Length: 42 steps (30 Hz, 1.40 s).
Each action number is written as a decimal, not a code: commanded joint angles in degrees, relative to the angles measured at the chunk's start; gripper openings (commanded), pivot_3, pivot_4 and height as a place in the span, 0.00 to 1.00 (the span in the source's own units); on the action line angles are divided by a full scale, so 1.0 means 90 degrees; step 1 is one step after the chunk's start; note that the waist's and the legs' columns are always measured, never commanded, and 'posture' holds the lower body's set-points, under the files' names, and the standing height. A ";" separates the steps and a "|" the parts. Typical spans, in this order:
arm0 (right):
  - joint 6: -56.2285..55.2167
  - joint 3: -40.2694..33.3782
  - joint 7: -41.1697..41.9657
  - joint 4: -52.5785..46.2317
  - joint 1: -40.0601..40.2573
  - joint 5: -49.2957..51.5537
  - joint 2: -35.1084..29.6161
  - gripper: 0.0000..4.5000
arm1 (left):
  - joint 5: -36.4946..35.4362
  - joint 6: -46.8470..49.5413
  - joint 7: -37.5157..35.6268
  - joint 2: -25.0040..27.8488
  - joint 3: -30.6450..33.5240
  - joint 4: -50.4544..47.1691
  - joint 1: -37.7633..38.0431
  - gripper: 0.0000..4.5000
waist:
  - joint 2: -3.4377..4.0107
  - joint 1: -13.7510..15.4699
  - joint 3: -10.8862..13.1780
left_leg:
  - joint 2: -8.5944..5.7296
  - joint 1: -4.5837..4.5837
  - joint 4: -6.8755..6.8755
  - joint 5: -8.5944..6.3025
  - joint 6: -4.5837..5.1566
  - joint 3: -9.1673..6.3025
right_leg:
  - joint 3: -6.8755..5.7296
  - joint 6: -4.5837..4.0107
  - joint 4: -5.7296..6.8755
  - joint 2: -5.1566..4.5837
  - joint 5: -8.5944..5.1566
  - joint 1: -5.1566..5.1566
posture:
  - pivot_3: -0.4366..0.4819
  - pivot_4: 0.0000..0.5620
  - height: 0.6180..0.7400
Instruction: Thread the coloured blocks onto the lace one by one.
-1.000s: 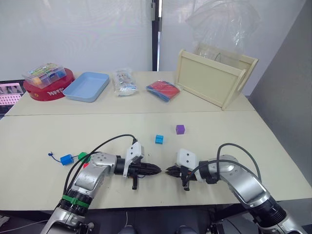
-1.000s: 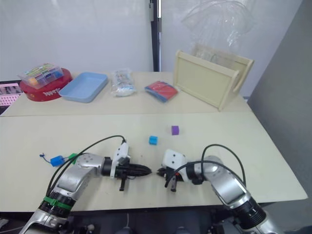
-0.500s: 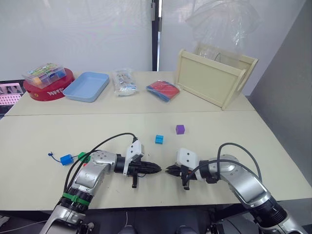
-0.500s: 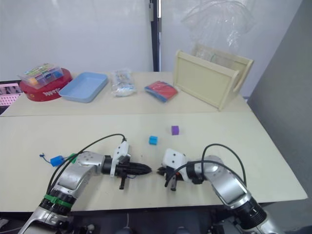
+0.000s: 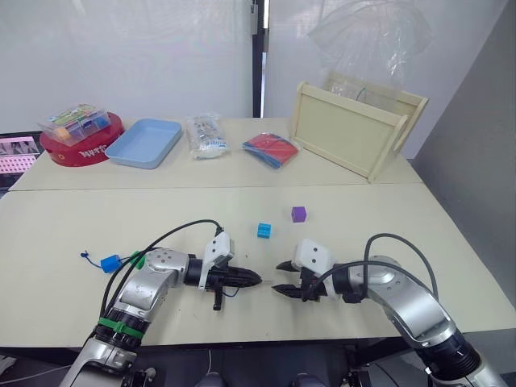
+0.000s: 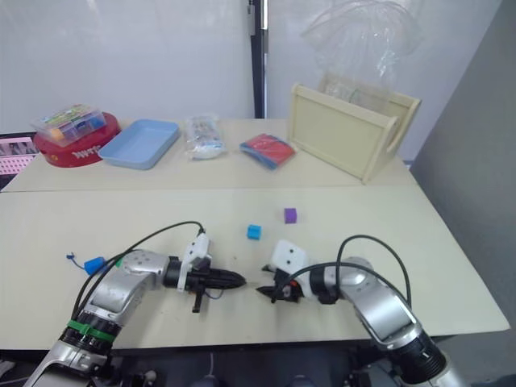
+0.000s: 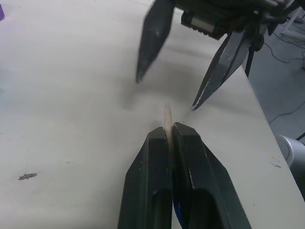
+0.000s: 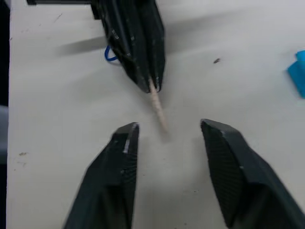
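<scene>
left gripper (image 7: pixel 167 135): fingers pressed together on the lace (image 7: pixel 167 116), whose pale tip pokes out toward the right gripper
right gripper (image 8: pixel 167 131): fingers now spread wide and empty, where half a second ago they sat nearly closed; lace tip just short of the gap
cyan block (image 5: pixel 264 230): on the table at 12 o'clock from the grippers
purple block (image 5: pixel 298 214): at 1 o'clock, beyond the cyan
blue block (image 5: pixel 110 263): at 9 o'clock, green block (image 5: pixel 137 260) beside it
</scene>
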 commanded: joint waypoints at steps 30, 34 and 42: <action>-0.2531 -0.2079 -0.5462 0.4662 -0.1280 -0.0922 0.3841 1.00 | -0.0389 -0.0094 0.0577 0.0224 0.0743 -0.0667 0.0668 0.00 | 0.0000 -0.0050 -0.0003 | 0.0003 0.0006 -0.0014 0.0004 -0.0008 0.0003 | 0.0005 0.0000 0.0010 -0.0002 0.0000 -0.0007 | 0.48 0.27 1.00; -0.2898 -0.2258 -0.5448 0.5344 -0.1740 -0.0836 0.3852 1.00 | -0.0383 -0.0070 0.0598 0.0246 0.0748 -0.0715 0.0722 0.00 | 0.0001 -0.0062 -0.0003 | 0.0004 0.0009 -0.0017 0.0005 -0.0008 0.0003 | 0.0005 -0.0001 0.0013 -0.0001 0.0000 -0.0008 | 0.48 0.27 1.00; -0.3127 -0.2264 -0.5641 0.5496 -0.1781 -0.0781 0.4202 0.58 | -0.0339 -0.0064 0.0603 0.0280 0.0714 -0.0690 0.0725 0.00 | 0.0002 -0.0141 -0.0003 | 0.0004 0.0009 -0.0021 0.0005 -0.0009 0.0002 | 0.0005 -0.0001 0.0021 -0.0001 0.0000 -0.0011 | 0.48 0.27 1.00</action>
